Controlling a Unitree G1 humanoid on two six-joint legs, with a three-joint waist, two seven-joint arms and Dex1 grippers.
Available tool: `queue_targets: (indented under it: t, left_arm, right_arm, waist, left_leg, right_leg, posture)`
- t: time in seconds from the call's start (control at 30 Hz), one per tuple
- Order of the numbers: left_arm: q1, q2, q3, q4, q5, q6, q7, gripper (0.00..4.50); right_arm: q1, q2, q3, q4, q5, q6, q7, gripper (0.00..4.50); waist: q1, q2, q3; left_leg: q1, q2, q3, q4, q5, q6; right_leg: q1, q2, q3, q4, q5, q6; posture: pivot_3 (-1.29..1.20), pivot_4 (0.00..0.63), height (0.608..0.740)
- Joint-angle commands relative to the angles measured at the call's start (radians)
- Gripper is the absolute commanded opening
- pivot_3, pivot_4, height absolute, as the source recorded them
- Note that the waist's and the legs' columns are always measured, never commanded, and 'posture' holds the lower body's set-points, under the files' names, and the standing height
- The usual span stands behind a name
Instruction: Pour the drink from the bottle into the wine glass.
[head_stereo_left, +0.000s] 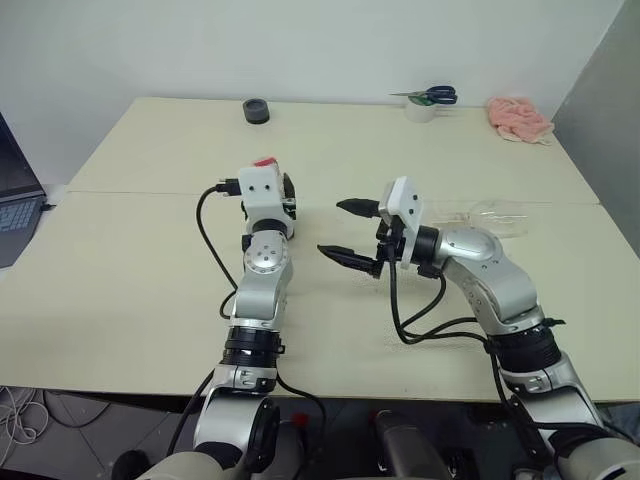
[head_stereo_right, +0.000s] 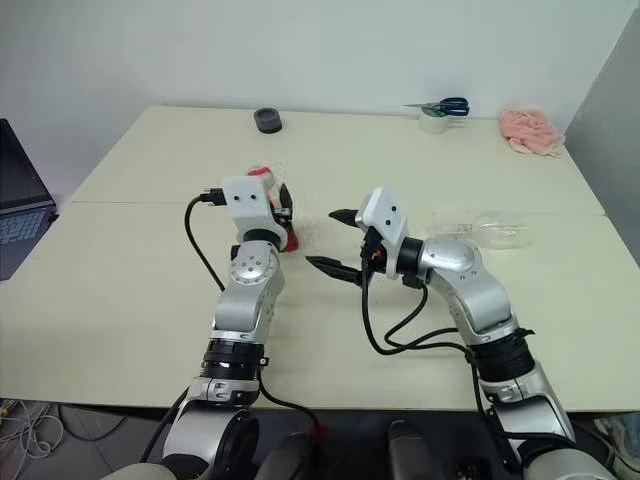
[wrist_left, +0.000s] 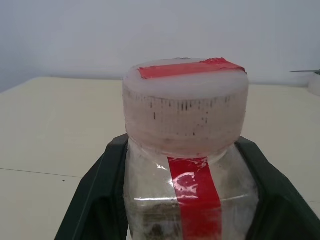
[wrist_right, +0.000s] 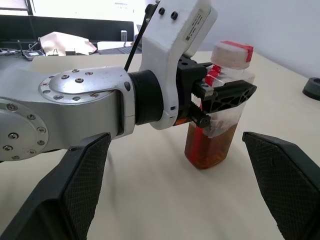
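Table (head_stereo_left: 150, 300) cream, seam across; laptop (head_stereo_left: 15, 200) at left edge.

Cream table (head_stereo_left: 150, 300), bottle (wrist_right: 216, 125), glass (head_stereo_left: 497, 216) seemingly toppled, scissors (head_stereo_left: 432, 96)

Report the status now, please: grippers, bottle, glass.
Left gripper shut on small clear plastic bottle, upright on table, cap on. Right gripper open, empty. Clear wine glass lying on its side at right. Nothing between.

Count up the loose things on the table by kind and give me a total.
Bottle: 1
Wine glass, lying on its side: 1
Tape rolls, black and white: 2
Scissors: 1
Pink cloth: 1
Total: 6
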Motion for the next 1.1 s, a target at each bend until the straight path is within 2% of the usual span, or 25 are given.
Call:
queue_targets:
  t: [0.03, 0.33, 0.47, 0.57, 0.7, 0.87, 1.1]
  left_arm:
    - [-0.016, 0.012, 0.000, -0.016, 0.015, -0.023, 0.005, 2.19]
    - [0.027, 0.087, 0.032, -0.063, -0.017, -0.016, -0.062, 2.19]
    - [0.092, 0.183, 0.047, -0.175, -0.146, -0.019, -0.295, 2.19]
    - [0.188, 0.318, 0.085, -0.339, -0.337, 0.064, -0.557, 2.19]
    - [0.236, 0.414, 0.103, -0.421, -0.467, 0.131, -0.716, 2.19]
    - [0.238, 0.433, 0.060, -0.468, -0.496, 0.178, -0.772, 2.19]
    - [0.236, 0.413, -0.007, -0.515, -0.495, 0.219, -0.786, 2.19]
  right_arm:
    - [-0.001, 0.002, -0.002, -0.050, 0.002, -0.012, -0.002, 4.50]
    - [-0.037, 0.026, -0.037, -0.058, 0.039, 0.031, -0.032, 4.50]
    - [-0.140, 0.023, -0.100, -0.048, 0.063, 0.137, -0.097, 4.50]
    - [-0.244, 0.017, -0.153, -0.086, 0.163, 0.289, -0.106, 4.50]
    - [-0.327, 0.029, -0.170, -0.098, 0.234, 0.413, -0.124, 4.50]
    - [-0.351, 0.040, -0.129, -0.127, 0.261, 0.564, -0.175, 4.50]
    - [-0.328, 0.110, -0.076, -0.123, 0.193, 0.563, -0.299, 4.50]
  waist:
    - [0.000, 0.000, 0.000]
    - [-0.002, 0.000, 0.000]
    - [-0.008, 0.000, 0.000]
    - [-0.012, 0.001, 0.001]
    - [-0.006, 0.001, 0.001]
    - [0.002, 0.001, 0.001]
    - [-0.007, 0.001, 0.001]
  left_leg:
    - [0.000, 0.000, 0.000, 0.000, 0.000, 0.000]
    - [0.000, 0.000, 0.000, 0.000, 0.000, 0.000]
    - [0.000, 0.001, -0.001, 0.000, 0.001, -0.001]
    - [0.000, 0.002, 0.000, -0.001, 0.001, -0.002]
    - [-0.001, 0.002, -0.003, -0.002, 0.001, -0.002]
    - [-0.002, 0.000, -0.004, 0.000, 0.001, -0.002]
    - [-0.002, 0.002, -0.004, -0.001, 0.001, -0.002]
  right_leg:
    - [0.000, 0.000, 0.000, 0.000, 0.000, 0.000]
    - [0.000, 0.000, 0.000, 0.000, 0.000, 0.000]
    - [-0.001, 0.000, -0.001, 0.001, 0.000, 0.000]
    - [-0.002, 0.000, 0.000, 0.002, 0.000, -0.001]
    - [-0.002, 0.000, -0.005, 0.002, -0.002, -0.004]
    - [0.000, -0.002, -0.006, 0.000, -0.002, -0.003]
    - [-0.001, 0.000, -0.006, 0.001, -0.002, -0.003]
  posture:
    - [0.00, 0.150, 0.740]
    - [0.00, 0.150, 0.740]
    - [0.00, 0.150, 0.740]
    - [0.00, 0.150, 0.740]
    - [0.00, 0.150, 0.740]
    - [0.00, 0.150, 0.740]
    - [0.00, 0.150, 0.740]
